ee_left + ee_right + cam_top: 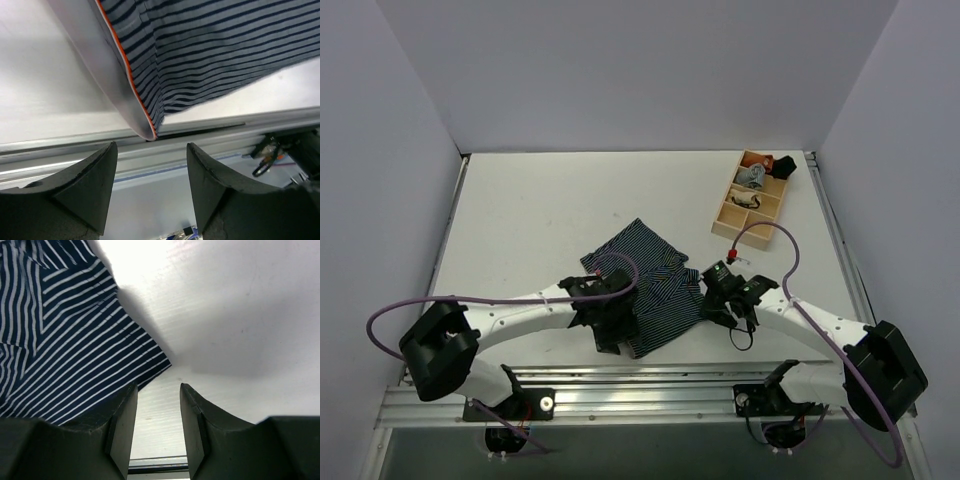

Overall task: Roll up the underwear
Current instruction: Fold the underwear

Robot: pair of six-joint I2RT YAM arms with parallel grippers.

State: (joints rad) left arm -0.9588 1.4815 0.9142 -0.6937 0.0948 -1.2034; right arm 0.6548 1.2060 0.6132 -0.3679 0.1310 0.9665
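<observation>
My left pincer [152, 150] stood wide and empty by the red-trimmed edge of the underwear [645, 285], the right pincer [158, 390] narrower, also empty, at its corner. The garment lay flat on the table [540, 210], presumably ready for rolling.

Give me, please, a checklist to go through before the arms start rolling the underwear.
1. Left claw open, nothing between its fingers: ok.
2. Right claw open, nothing between its fingers: ok.
3. Underwear lying unrolled between the two claws: ok.
4. Waistband corner clear of the rail: cannot tell; the two overlap in the left wrist view.
5. Tray out of the rolling area: ok, it sits at the far right.
</observation>
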